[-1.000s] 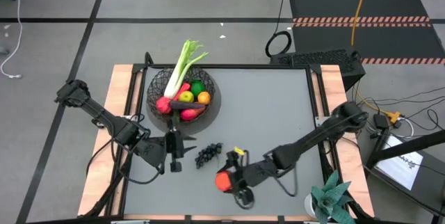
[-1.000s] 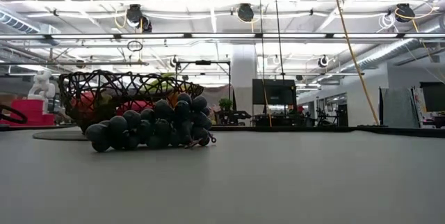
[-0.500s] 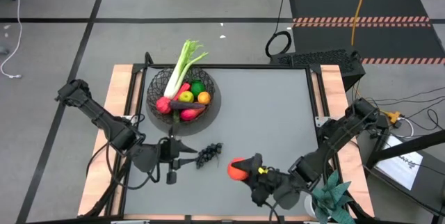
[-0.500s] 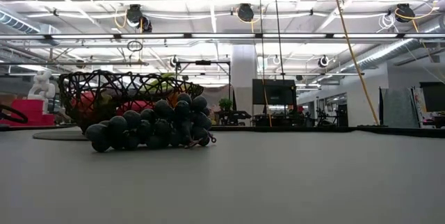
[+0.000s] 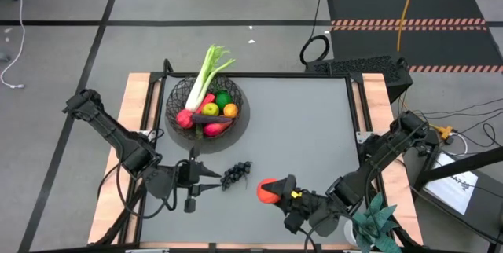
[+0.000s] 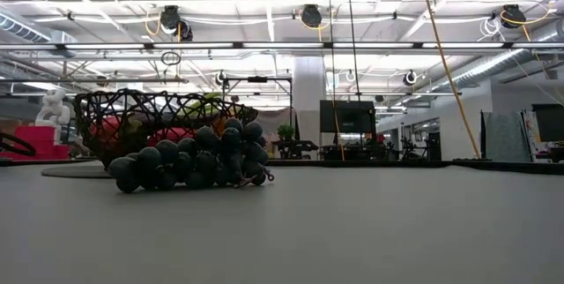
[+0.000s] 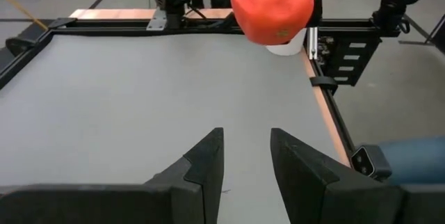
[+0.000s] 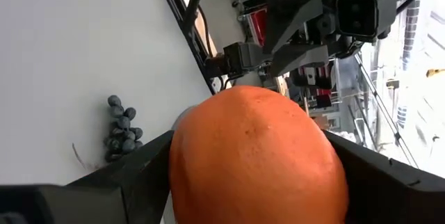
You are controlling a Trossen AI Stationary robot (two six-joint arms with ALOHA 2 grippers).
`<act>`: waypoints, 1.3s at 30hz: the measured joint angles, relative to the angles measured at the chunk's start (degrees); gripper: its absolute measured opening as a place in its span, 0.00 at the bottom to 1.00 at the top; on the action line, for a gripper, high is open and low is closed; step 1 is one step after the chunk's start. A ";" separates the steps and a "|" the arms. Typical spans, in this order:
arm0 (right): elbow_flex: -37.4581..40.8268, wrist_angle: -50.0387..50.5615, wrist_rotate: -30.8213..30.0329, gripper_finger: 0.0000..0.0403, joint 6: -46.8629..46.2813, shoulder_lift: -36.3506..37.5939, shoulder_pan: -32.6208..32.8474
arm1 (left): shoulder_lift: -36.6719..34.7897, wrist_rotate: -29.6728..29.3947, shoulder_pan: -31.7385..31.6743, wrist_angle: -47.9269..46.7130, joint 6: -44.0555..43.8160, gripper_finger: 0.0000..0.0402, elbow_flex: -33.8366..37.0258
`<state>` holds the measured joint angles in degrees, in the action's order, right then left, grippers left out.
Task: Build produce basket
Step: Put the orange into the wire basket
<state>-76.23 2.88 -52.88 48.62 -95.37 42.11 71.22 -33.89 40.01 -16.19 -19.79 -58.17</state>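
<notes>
The black wire basket [image 5: 206, 105] stands at the table's far left, with the leek [image 5: 206, 68] leaning out over its far rim and several fruits inside. In the low view the basket [image 6: 150, 112] shows behind the grapes [image 6: 194, 162]. The dark grapes [image 5: 236, 174] lie on the table near its middle. My left gripper [image 5: 209, 182] is open, level, just left of the grapes and pointing toward the table's right. My right gripper [image 5: 271, 189] is right of the grapes, shut on an orange-red round fruit [image 5: 267, 192]. My right gripper pinches the orange-red round fruit [image 8: 257, 158] between its two fingers [image 8: 132, 175], one on each side of it. The fingers come roughly level from the table's right, pointing left. The fruit [image 7: 271, 5] is lifted clear of the table.
A spiky teal plant [image 5: 377, 223] stands at the near right corner beside my right arm. Wooden rails run along the table's left edge [image 5: 137, 127] and right edge. Bare grey tabletop [image 5: 306, 127] lies between the basket and the right edge.
My right gripper, still holding the fruit, has moved a little toward the far edge and the right while its arm folded back toward the near right corner. My left gripper has turned a little, still pointing right, toward the grapes. The grapes have stayed put.
</notes>
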 joint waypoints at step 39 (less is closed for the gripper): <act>0.07 -19.15 6.42 0.78 -58.85 0.52 -3.37 | -0.02 -0.75 -0.17 13.73 28.51 0.30 0.02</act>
<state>-76.16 -16.26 -46.46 -10.23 -94.85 38.74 71.20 -34.64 39.83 -2.46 8.71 -58.15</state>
